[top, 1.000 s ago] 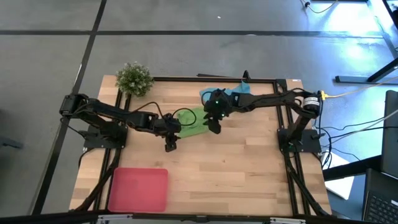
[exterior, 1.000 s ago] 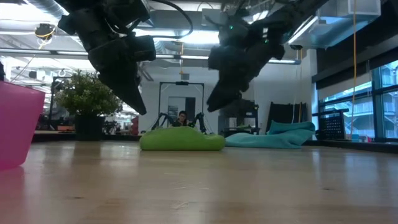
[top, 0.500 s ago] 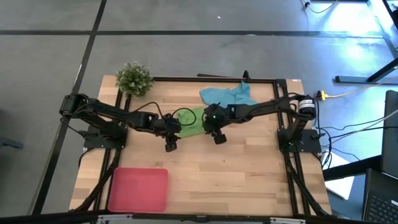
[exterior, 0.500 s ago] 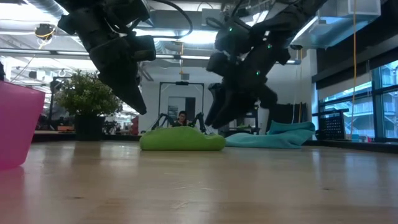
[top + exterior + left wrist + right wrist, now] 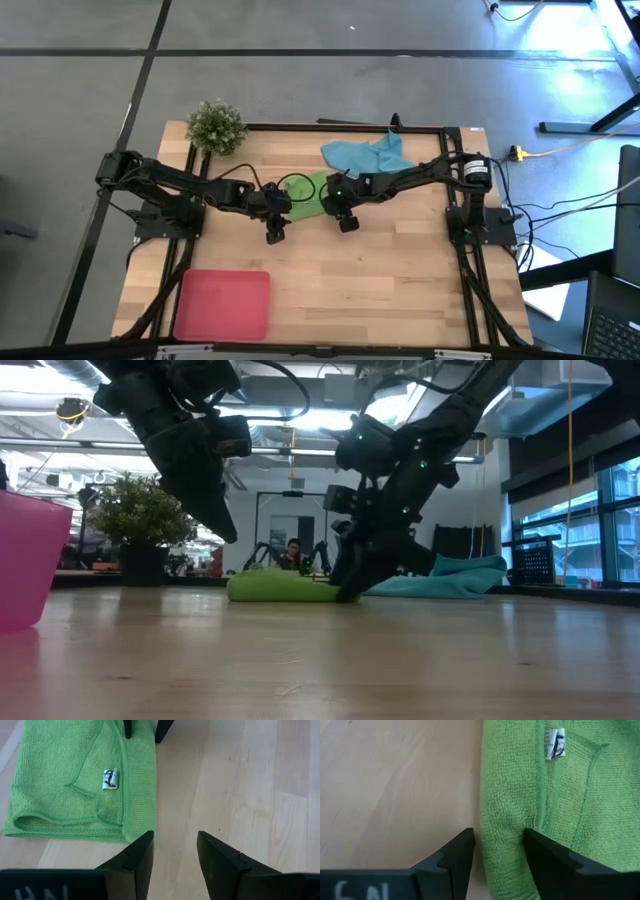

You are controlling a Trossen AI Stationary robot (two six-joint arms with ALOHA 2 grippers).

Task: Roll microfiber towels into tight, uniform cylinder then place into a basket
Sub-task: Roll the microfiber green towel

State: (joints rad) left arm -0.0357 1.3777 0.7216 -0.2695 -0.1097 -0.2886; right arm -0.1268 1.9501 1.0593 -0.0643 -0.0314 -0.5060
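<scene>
The lime green towel (image 5: 310,195) lies folded flat on the wooden table, a white tag (image 5: 110,778) on top. My right gripper (image 5: 499,851) is open, down at the right end of the towel's near edge (image 5: 345,592); one finger stands over the cloth, the other over bare wood. My left gripper (image 5: 175,851) hangs open above the table at the left end of that same edge, touching nothing. The light blue towel (image 5: 365,155) lies crumpled at the far side. The basket (image 5: 222,303) sits at the near left. My right gripper comes slanting down from the far right, its open fingers astride the green towel's near hemmed edge (image 5: 485,820). One finger (image 5: 547,860) is over the cloth, the other (image 5: 457,860) over the wood. Whether either fingertip touches the towel, I cannot tell.
A small bushy plant (image 5: 215,125) stands at the far left corner. A black frame (image 5: 300,127) runs round the table's edges. Bare wood (image 5: 400,270) stretches between the towels and the near edge, right of the basket.
My right gripper has come down and toward the table's near edge, rolling about its own axis, from above the green towel to that towel's near edge by the tabletop. Its fingers have stayed open. The towels have not moved.
</scene>
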